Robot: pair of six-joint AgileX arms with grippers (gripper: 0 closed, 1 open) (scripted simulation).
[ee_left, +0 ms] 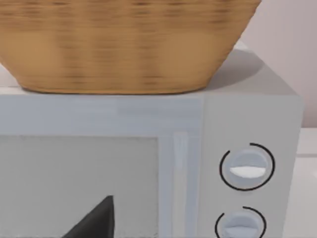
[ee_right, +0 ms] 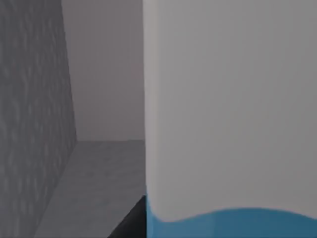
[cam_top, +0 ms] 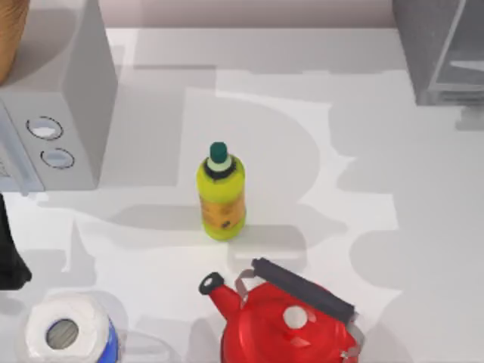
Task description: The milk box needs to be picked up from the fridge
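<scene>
My right wrist view sits close against the milk box, white above a sky-blue band, standing inside the grey-walled fridge. I cannot tell either hand's state. On the bench: one yellow bottle, one red kettle.

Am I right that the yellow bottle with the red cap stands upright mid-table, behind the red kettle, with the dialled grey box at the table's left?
Not quite: the yellow bottle has a dark green cap, not a red one, as the top view shows. The rest holds: it stands upright mid-table, behind the red kettle, and the grey box with two dials sits at the table's left.
</scene>
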